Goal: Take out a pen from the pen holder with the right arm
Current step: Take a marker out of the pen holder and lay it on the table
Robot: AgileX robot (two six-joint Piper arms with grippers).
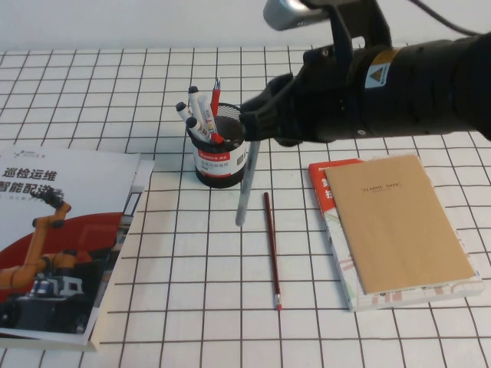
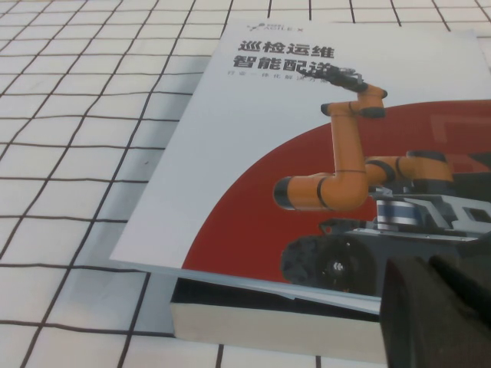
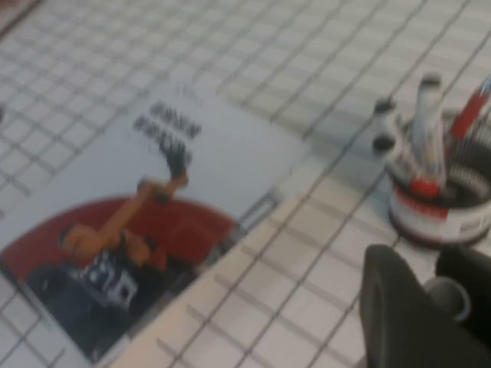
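The black mesh pen holder stands on the gridded table with several markers and pens upright in it. My right gripper hovers just right of the holder, shut on the top of a grey pen. That pen hangs down with its tip well above the table, outside the holder. In the right wrist view the grey pen's end shows between the dark fingers, and the holder lies just beyond. My left gripper is shut, short of the big book's near edge.
A dark red pencil lies on the table in front of the holder. A brown notebook rests on a red-and-white booklet at the right. A thick book with a robot picture fills the left front.
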